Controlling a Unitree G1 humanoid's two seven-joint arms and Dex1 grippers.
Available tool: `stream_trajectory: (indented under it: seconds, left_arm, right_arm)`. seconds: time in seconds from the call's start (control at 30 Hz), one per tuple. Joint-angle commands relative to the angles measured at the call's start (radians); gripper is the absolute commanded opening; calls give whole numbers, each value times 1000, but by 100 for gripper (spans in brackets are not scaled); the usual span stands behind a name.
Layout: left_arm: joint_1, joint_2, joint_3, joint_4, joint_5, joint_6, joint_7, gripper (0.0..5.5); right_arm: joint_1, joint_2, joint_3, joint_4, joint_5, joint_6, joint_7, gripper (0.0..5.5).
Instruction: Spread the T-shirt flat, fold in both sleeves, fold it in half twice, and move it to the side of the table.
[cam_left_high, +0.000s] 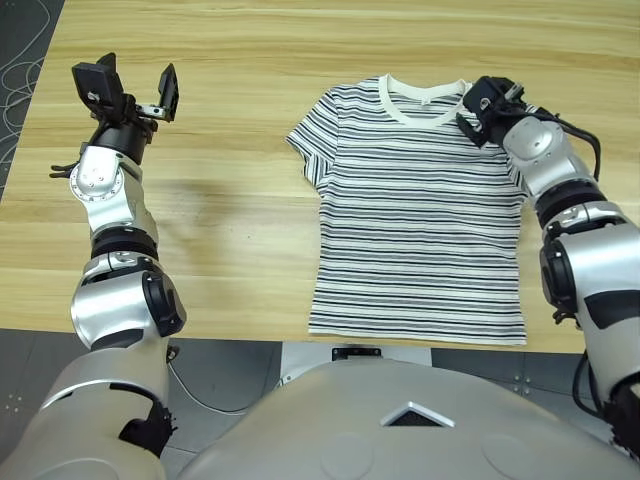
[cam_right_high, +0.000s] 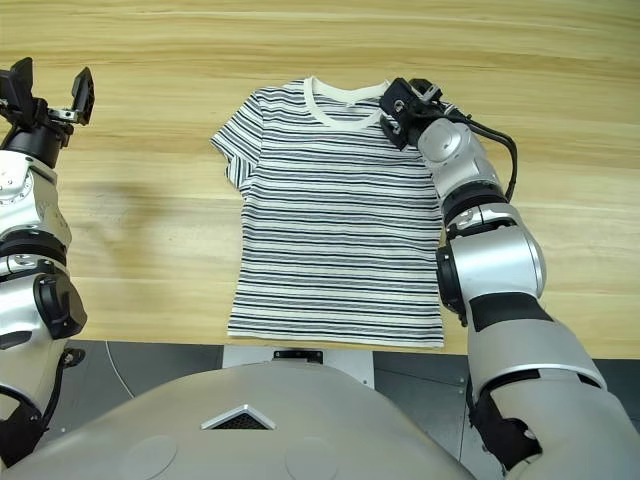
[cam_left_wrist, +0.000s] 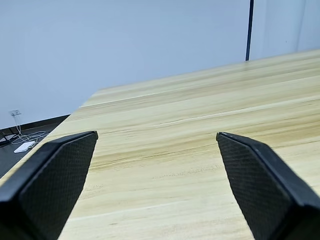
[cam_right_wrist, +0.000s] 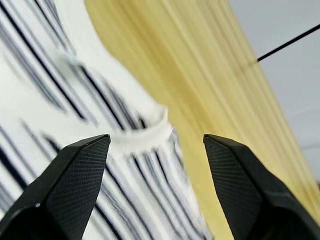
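The T-shirt (cam_left_high: 420, 220) lies flat and face up on the table (cam_left_high: 230, 230), a little toward 3 o'clock of the middle. It is soft knit cloth in thin dark and white bands running crosswise. The cream ribbed collar (cam_left_high: 425, 100) points to 12 o'clock and the straight hem (cam_left_high: 415, 332) sits at 6 o'clock, close to the near edge. The short sleeve (cam_left_high: 310, 145) at the shirt's 10 o'clock is spread out; the opposite one is hidden under my right arm.

My right end effector (cam_right_wrist: 156, 139) is over the shirt's shoulder at about 1 o'clock, just beside the collar. Its two black wedge-shaped fingers (cam_right_wrist: 75, 185) are spread apart and grip nothing. Their pads carry a fine cross-hatched grain. I cannot tell whether they touch the cloth.

My left end effector (cam_left_high: 132, 85) is raised well apart from the shirt, out toward 10 o'clock of the table. Its fingers (cam_left_wrist: 55, 185) are spread wide as well, with bare wood between them.

The table is pale wood in long planks, its grain running from 9 to 3 o'clock, smooth and matt. Beyond its far edge stands a plain light wall (cam_left_wrist: 125, 45) crossed by a thin dark upright strip (cam_left_wrist: 249, 30). The floor (cam_left_high: 20, 30) at 9 o'clock is grey, with loose pale cables (cam_left_high: 22, 75) lying on it.
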Motion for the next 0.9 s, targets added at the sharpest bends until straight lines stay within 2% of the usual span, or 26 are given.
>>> stream_trajectory:
  seconds: [0.03,0.17,0.27,0.37,0.47,0.57,0.67,0.9]
  left_arm:
    - [-66,-34,-35,15,35,23,7,441]
    - [-70,-127,-56,-97,-49,249,-163,441]
    - [11,-192,-80,-377,-185,648,-234,441]
    - [80,-230,-80,-608,-304,1075,-122,441]
    - [135,-261,-75,-775,-351,1287,-4,441]
    - [166,-308,-24,-861,-387,1438,134,441]
    - [186,-339,5,-882,-381,1506,240,441]
    - [190,-340,50,-812,-315,1427,375,441]
  right_arm:
    - [-54,-10,-5,-37,8,-30,16,346]
    - [-51,-42,-19,-104,22,-67,30,346]
    - [-30,-82,-54,-206,71,-80,77,346]
    - [-39,-148,-84,-263,90,-64,82,346]
    - [-59,-195,-106,-277,94,-50,72,346]
    - [-55,-208,-117,-303,92,-41,76,346]
    - [-35,-208,-114,-343,94,-29,83,346]
    - [-6,-198,-101,-397,96,-5,92,346]
